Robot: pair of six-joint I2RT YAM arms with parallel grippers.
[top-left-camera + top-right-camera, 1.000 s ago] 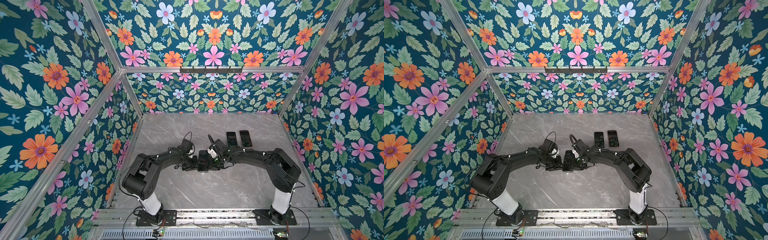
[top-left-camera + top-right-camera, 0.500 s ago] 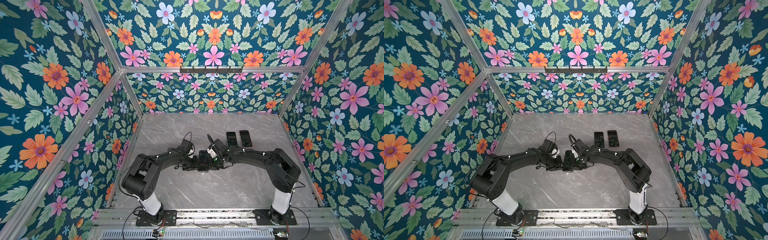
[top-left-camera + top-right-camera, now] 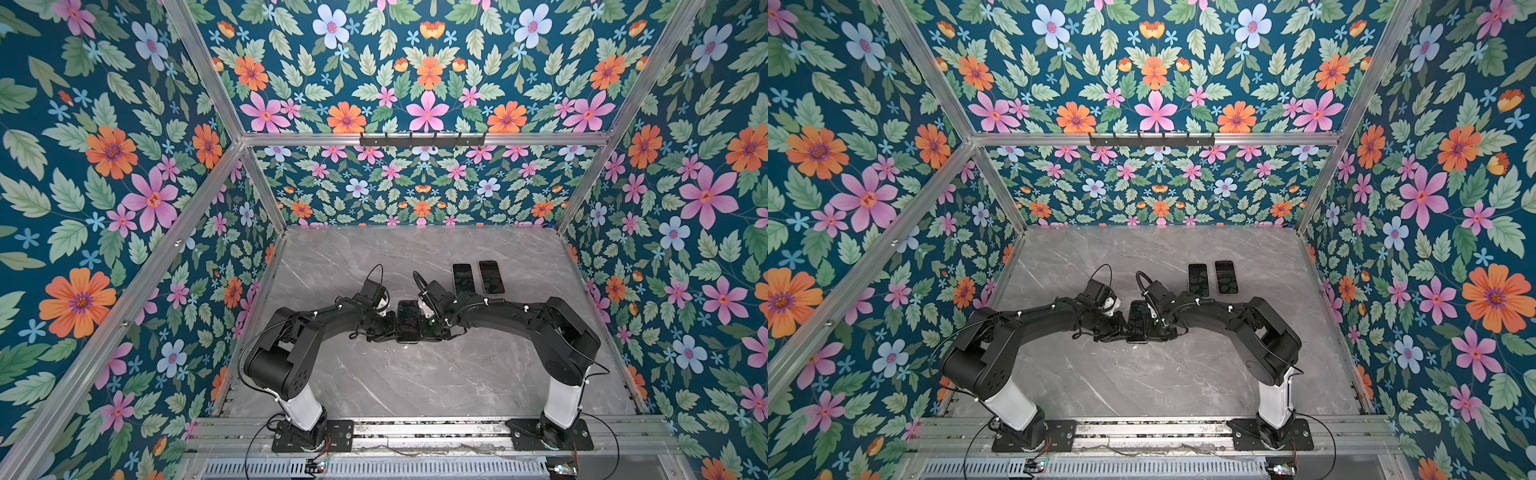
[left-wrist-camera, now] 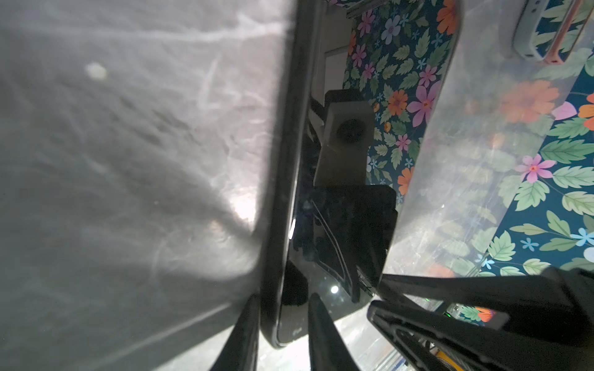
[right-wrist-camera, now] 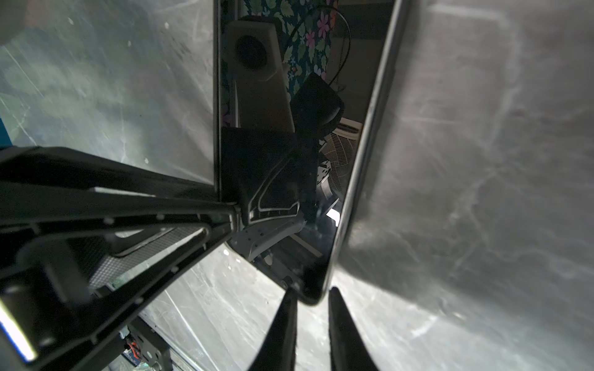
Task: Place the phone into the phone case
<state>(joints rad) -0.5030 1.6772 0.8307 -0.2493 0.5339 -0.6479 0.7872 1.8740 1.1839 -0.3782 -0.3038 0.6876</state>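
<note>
A black phone (image 3: 407, 321) (image 3: 1139, 320) hangs face up, low over the grey marble table (image 3: 415, 386), between my two grippers. In the left wrist view a thick dark rim, the phone case (image 4: 279, 192), runs along the phone's (image 4: 337, 225) edge. How deep the phone sits in it I cannot tell. My left gripper (image 4: 283, 297) (image 3: 392, 326) straddles one corner, slightly open, with a strip of screen showing beside one finger. My right gripper (image 5: 312, 290) (image 3: 424, 328) is slightly open around the phone's (image 5: 273, 160) other near corner, where a silver-grey edge shows.
Two more phones (image 3: 462, 277) (image 3: 491, 277) lie side by side at the back right, close behind the right wrist. Flowered walls close in the table on three sides. A hook rail (image 3: 422, 139) hangs on the back wall. Both arm bases (image 3: 309, 432) (image 3: 550, 432) stand on the front rail.
Arms and phone stay almost where they were. The right jaws have narrowed around the phone's corner, and the left jaws have eased apart a little.
</note>
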